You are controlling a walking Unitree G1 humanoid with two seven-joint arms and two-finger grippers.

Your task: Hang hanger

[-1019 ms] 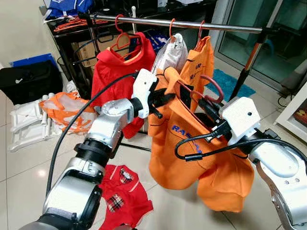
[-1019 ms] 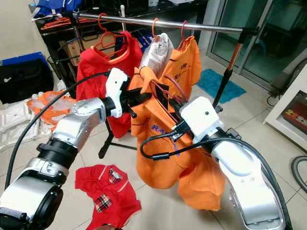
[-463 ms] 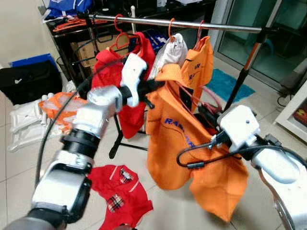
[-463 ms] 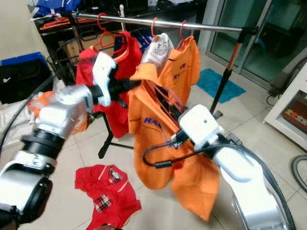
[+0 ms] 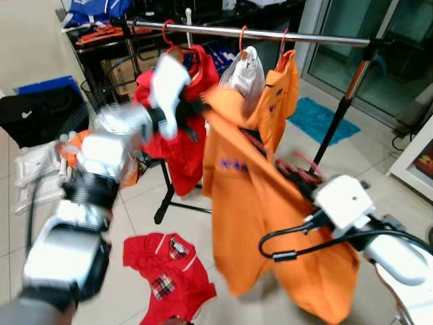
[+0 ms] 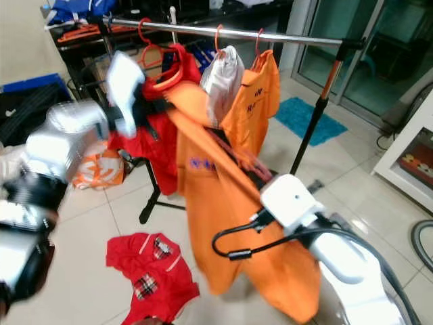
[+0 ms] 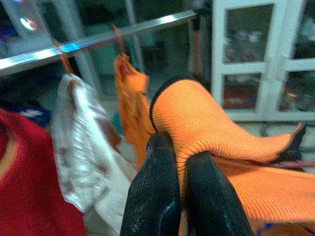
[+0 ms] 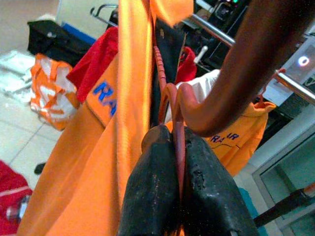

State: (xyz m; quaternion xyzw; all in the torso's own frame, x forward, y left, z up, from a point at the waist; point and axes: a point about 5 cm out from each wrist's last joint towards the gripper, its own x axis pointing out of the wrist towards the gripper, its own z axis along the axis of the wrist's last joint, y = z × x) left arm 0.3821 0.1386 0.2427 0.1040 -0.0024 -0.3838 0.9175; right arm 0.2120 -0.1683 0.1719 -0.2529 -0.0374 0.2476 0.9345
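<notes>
The left pincer [image 7: 179, 196], clenched on the collar of the orange shirt [image 5: 257, 223], has swung up & out twd the rail [image 5: 270, 32] since a sec ago, pulling the shirt taut away from the right pincer. The right pincer [image 8: 177, 191] is still clamped on the red hanger [image 8: 184, 105] inside the shirt, but has dropped lower & nearer the body. So the garment's stretched open betw the two arms w/ the hook not yet on the rail; hanging looks still to come.
</notes>
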